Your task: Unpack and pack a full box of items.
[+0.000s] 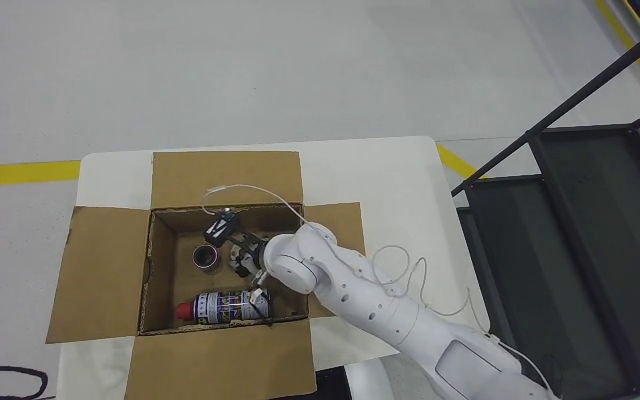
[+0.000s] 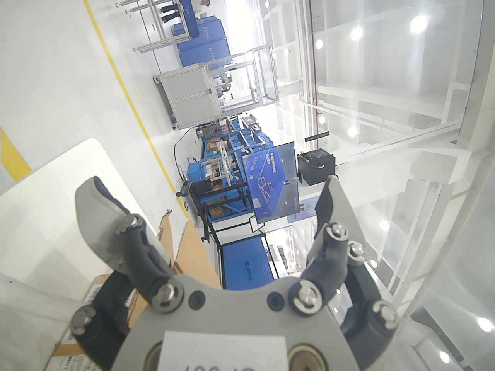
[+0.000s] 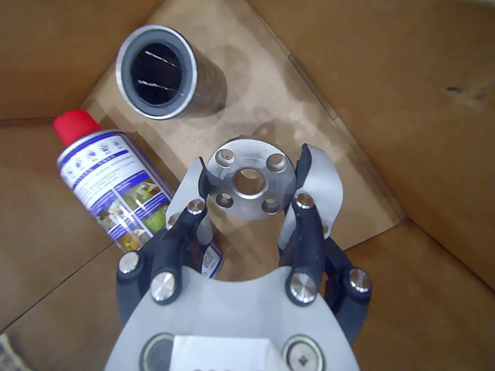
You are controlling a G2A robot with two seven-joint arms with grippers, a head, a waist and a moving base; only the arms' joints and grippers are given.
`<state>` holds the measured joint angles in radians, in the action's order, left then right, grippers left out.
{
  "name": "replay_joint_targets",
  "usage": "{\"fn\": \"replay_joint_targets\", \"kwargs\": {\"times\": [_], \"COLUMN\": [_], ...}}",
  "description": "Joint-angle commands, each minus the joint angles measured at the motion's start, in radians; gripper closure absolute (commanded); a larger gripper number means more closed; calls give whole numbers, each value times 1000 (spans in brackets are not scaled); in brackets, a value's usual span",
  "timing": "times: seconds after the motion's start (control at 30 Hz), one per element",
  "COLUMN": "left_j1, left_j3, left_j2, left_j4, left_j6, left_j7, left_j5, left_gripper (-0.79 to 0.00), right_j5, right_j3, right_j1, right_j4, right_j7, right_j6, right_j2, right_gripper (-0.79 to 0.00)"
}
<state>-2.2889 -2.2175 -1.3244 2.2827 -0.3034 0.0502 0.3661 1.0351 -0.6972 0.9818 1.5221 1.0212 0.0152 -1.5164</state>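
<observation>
Inside the cardboard box (image 1: 110, 270), mid-floor, the right fingers (image 3: 321, 181) pinch the metal flange (image 3: 249, 179) by its rim (likely to lift it out), near the spray can (image 3: 112, 179) and steel tube (image 3: 209, 86). The left fingers (image 2: 100, 210) hang spread and empty.

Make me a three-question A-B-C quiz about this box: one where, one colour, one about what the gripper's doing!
1. Where is the spray can?
A. on the floor
B. inside the cardboard box
C. on a shelf

2. What colour is its cap?
A. red
B. green
C. yellow

3. The right gripper is:
A. open and empty
B. closed on the spray can
C. closed on the metal flange

Answers: B, it lies on the box's bottom; A, the cap is red; C, it pinches the flange's rim from both sides.
</observation>
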Motion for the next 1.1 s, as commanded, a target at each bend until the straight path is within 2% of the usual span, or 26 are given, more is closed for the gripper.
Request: {"fn": "replay_joint_targets", "kwargs": {"times": [0.0,0.6,1.07], "left_j1": [0,0,0], "left_j3": [0,0,0], "left_j2": [0,0,0], "left_j4": [0,0,0], "left_j6": [0,0,0], "left_j7": [0,0,0], "left_j5": [0,0,0], "left_gripper": [-785,-785,-785], "right_j5": [-4,22,36], "right_j3": [-14,-146,-318], "right_j1": [14,171,348], "right_j4": [37,304,526], "right_j7": [-6,-48,-140], "right_j6": [17,128,204], "right_j2": [5,61,113], "right_gripper": [0,0,0]}}
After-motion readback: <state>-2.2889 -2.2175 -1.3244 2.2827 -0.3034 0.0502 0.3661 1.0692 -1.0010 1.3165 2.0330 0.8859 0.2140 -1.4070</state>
